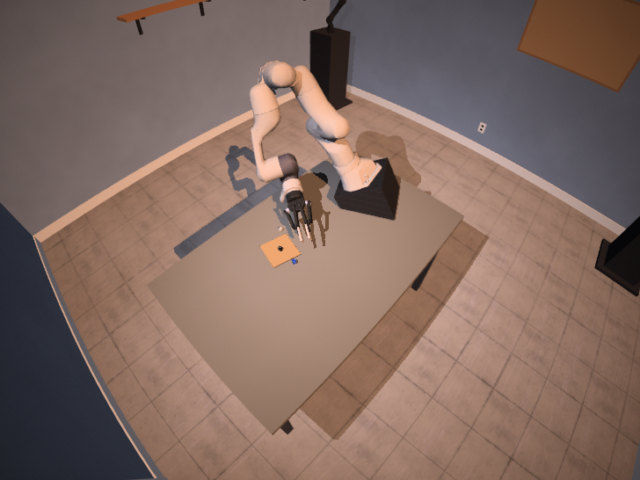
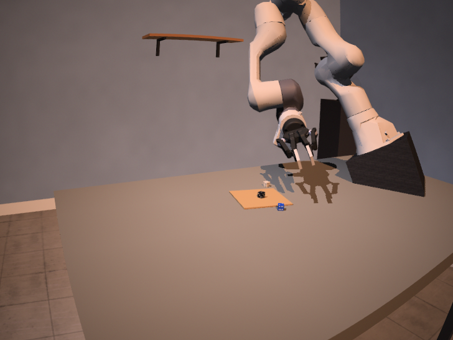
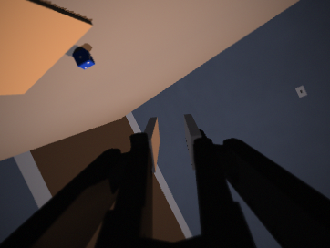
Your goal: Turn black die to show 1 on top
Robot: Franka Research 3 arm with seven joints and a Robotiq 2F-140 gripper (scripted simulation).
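Observation:
The black die (image 1: 280, 248) lies near the middle of the orange mat (image 1: 280, 252), which lies flat on the table. Both also show in the exterior view, the die (image 2: 261, 194) on the mat (image 2: 260, 198). The pips on its top face are too small to read. My gripper (image 1: 304, 235) hangs in the air above the table, behind and to the right of the mat, well apart from the die. In the wrist view its fingers stand close together with a narrow gap and nothing between them. The black die is out of the wrist view.
A blue die (image 2: 280, 207) lies on the table at the mat's near right corner; it also shows in the wrist view (image 3: 84, 58). A pale die (image 2: 266, 184) lies on the table just behind the mat. The arm's dark base (image 2: 384, 166) stands at the back right.

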